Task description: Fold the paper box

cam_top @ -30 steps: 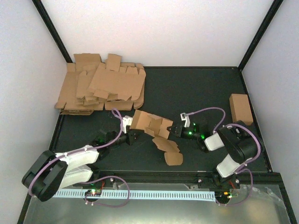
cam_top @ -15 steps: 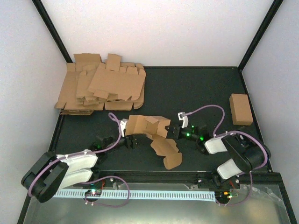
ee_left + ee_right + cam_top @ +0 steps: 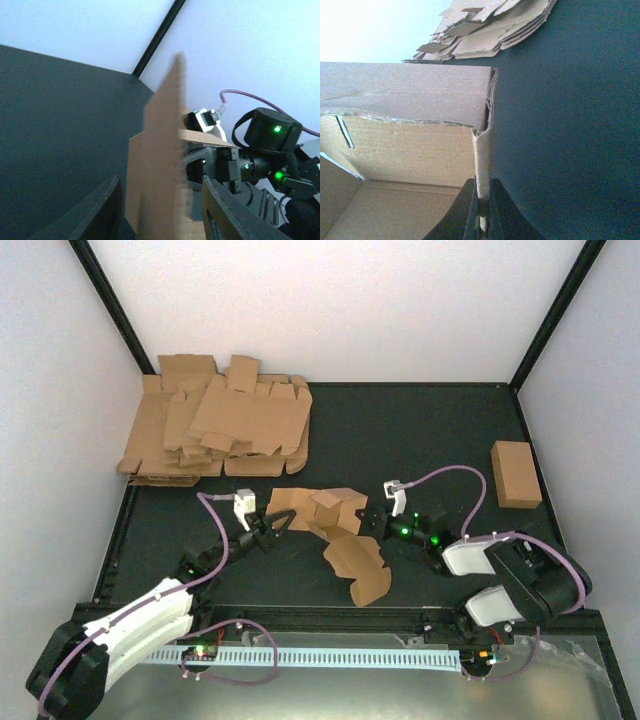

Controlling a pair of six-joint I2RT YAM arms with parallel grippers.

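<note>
The paper box (image 3: 322, 512) is a brown, half-formed carton held above the mat in the middle, with rounded flaps (image 3: 362, 568) hanging toward the front. My right gripper (image 3: 371, 521) is shut on the box's right wall, and in the right wrist view (image 3: 481, 202) the fingers pinch a thin wall edge of the box (image 3: 420, 150). My left gripper (image 3: 268, 528) is at the box's left end. In the left wrist view (image 3: 160, 220) its fingers (image 3: 97, 212) are spread wide, with a blurred panel of the box (image 3: 157, 170) standing between them.
A heap of flat cardboard blanks (image 3: 215, 430) lies at the back left and also shows in the right wrist view (image 3: 490, 25). A closed brown cardboard brick (image 3: 516, 474) lies at the far right. White walls enclose the black mat (image 3: 420, 430).
My left arm has risen, and its gripper has shifted left along the box. The box has moved slightly left and turned. My right gripper has kept its hold.
</note>
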